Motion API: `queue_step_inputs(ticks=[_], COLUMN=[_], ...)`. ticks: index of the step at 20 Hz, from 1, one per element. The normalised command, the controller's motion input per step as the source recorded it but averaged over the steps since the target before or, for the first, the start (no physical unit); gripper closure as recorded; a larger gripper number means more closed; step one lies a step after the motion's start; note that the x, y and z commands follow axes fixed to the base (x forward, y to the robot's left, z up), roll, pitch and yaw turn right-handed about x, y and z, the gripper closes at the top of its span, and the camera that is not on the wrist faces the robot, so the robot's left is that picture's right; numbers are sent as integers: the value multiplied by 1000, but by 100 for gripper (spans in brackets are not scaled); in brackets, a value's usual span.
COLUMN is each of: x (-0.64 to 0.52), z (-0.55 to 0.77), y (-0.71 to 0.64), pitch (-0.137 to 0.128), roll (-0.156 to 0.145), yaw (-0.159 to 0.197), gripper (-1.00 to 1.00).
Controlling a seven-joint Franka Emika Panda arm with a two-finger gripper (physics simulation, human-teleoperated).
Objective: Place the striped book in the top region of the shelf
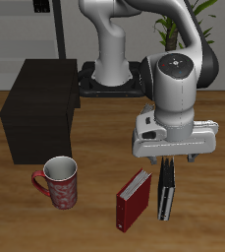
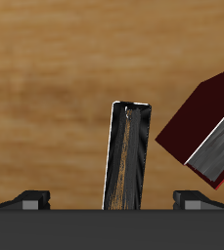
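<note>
The tool (image 1: 166, 157) hangs directly over the striped book (image 1: 166, 191), which stands on edge on the desk (image 1: 212, 197) near its front edge, just beside the dark-red book (image 1: 134, 201) that leans at an angle. In the wrist view the striped book (image 2: 129, 156) rises between the two fingers, whose tips sit well out to either side of it, so the tool looks spread wide and has hold of nothing yet; whether the book's top edge is already between the pads I cannot tell. The main risk from here, as I judge it, is that the thin book, balanced upright, gets nudged by a descending finger and topples, or tips into the dark-red book (image 2: 206, 127) close by. A closing finger could also catch that red cover. Later, a grip near one end could let the book swing while it is carried to the shelf (image 1: 40, 108), the dark boxy unit standing farther back, well apart from the books. The shelf's top appears bare. The mug (image 1: 60, 182) nearer the front shows nothing inside.
</note>
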Motion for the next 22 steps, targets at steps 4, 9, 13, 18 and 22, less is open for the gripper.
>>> queue_step_inputs(ticks=[4, 9, 13, 18, 22], x=[69, 14, -24, 14, -31], z=[-194, -384, -211, -42, 135], y=[-73, 50, 59, -63, -78], pitch=[17, 49, 29, 5, -22], roll=[-17, 9, 32, -10, 3], yaw=[-7, -1, 0, 2, 17], gripper=[-100, -100, 100, 100, 100])
